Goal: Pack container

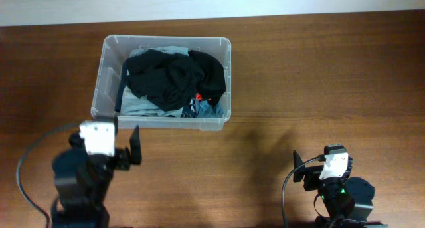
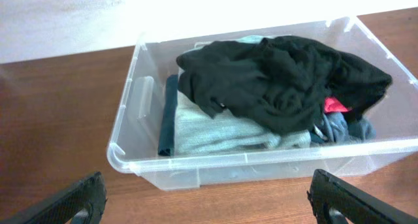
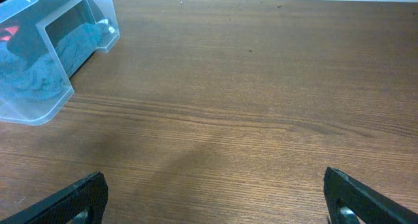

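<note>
The clear plastic container (image 1: 106,75) stands at the back left of the wooden table. It holds a black garment (image 1: 174,76) on top of pale grey-green folded cloth (image 1: 136,102), blue cloth and a bit of red. The left wrist view shows the container's rim (image 2: 124,155), the black garment (image 2: 281,80) and the pale cloth (image 2: 215,129). My left gripper (image 2: 209,201) is open and empty just in front of the container's near wall. My right gripper (image 3: 215,198) is open and empty over bare wood at the front right, far from the container (image 3: 39,100).
A white wall strip (image 1: 212,2) runs along the table's far edge. The left arm (image 1: 86,175) sits at the front left, the right arm (image 1: 335,181) at the front right, each with a black cable.
</note>
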`<state>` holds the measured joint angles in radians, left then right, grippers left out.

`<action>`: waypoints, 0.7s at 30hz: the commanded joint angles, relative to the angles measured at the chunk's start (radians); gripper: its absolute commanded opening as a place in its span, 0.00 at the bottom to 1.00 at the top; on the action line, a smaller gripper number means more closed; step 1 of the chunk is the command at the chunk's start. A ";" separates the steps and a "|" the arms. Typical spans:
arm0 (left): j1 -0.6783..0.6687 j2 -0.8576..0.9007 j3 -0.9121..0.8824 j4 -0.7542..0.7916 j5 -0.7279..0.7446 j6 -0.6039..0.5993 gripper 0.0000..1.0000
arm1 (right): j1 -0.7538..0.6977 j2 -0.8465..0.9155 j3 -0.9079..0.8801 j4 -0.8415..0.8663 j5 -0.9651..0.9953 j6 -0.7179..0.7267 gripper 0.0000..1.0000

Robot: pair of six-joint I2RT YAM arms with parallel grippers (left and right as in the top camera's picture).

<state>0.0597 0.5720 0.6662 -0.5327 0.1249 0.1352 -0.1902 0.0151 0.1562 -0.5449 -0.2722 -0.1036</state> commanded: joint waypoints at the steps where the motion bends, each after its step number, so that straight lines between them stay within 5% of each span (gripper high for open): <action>1: -0.021 -0.148 -0.142 0.027 0.018 0.017 1.00 | -0.006 -0.008 -0.006 0.000 -0.008 0.011 0.98; 13: -0.040 -0.484 -0.552 0.250 0.018 0.016 1.00 | -0.006 -0.008 -0.006 0.000 -0.008 0.012 0.98; 21: -0.047 -0.567 -0.583 0.270 0.007 0.017 1.00 | -0.006 -0.008 -0.006 0.000 -0.008 0.011 0.98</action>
<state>0.0185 0.0147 0.0940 -0.2646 0.1310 0.1360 -0.1902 0.0139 0.1562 -0.5449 -0.2749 -0.1017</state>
